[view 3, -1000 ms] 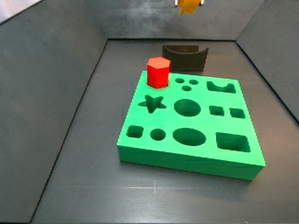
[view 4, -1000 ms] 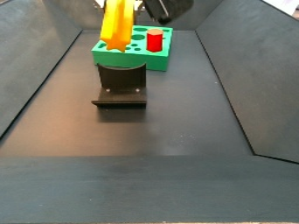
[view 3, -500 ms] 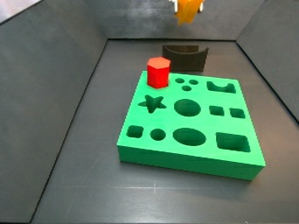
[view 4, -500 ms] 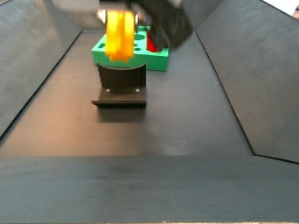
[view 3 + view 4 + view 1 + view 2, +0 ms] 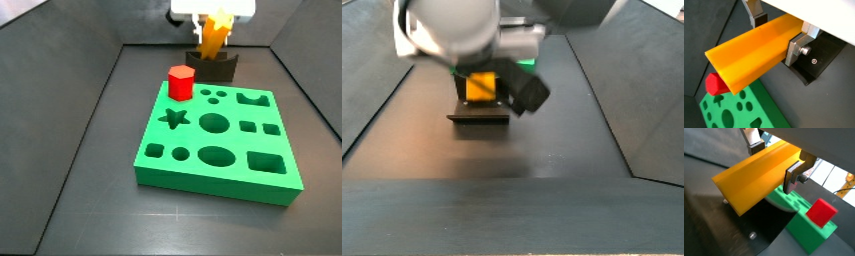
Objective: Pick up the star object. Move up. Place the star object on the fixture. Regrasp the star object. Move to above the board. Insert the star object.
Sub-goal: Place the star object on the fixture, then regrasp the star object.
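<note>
1. The board (image 5: 221,140) fills the centre of a side view, with a red peg (image 5: 182,83) standing at its upper-left corner.
2. The gripper (image 5: 778,31) is clamped on the star object (image 5: 754,52), fingers (image 5: 797,46) against its flanks.
3. The star object (image 5: 214,38) sits at top centre, directly over the fixture (image 5: 214,69).

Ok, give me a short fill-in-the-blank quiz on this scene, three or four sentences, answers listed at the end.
1. The gripper above the fixture is shut on the ____ star object.
2. The red peg stands in a corner of the ____ board.
3. In a side view, the star-shaped hole in the board is ____, with nothing in it.
4. In that side view, the fixture stands on the floor ____ the board.

Missing words: yellow-orange; green; empty; behind
</note>
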Motion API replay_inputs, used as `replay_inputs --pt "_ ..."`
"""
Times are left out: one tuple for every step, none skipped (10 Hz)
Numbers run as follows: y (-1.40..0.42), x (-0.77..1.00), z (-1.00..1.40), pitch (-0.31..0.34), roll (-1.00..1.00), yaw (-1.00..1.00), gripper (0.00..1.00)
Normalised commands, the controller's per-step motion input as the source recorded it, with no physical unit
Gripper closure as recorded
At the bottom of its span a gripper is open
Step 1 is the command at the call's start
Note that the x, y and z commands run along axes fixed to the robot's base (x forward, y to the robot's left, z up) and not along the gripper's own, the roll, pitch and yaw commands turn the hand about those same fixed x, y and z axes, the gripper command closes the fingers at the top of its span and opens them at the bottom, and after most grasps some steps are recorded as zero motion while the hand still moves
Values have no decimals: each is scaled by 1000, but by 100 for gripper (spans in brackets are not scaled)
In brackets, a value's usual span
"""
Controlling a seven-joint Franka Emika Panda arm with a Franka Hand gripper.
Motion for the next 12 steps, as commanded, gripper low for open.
replay_inputs --pt "112 158 -795 58 -189 -218 100" --pt "92 128 -587 20 -178 -206 100" --pt "75 111 -393 -7 -165 -187 100" --pt "81 77 -323 -31 -131 -168 100" --pt "76 69 -282 -45 -120 -139 100" --pt "77 71 -281 -47 -119 -114 100" --pt "77 71 -280 -47 -118 -87 100" --pt "-500 0 -167 0 0 0 100" --pt "0 0 0 0 0 0 0" --pt "0 0 1000 -49 -50 -38 0" --pt "1 -5 1000 -46 -47 -31 0" --pt "2 -26 1000 -35 -15 -2 0"
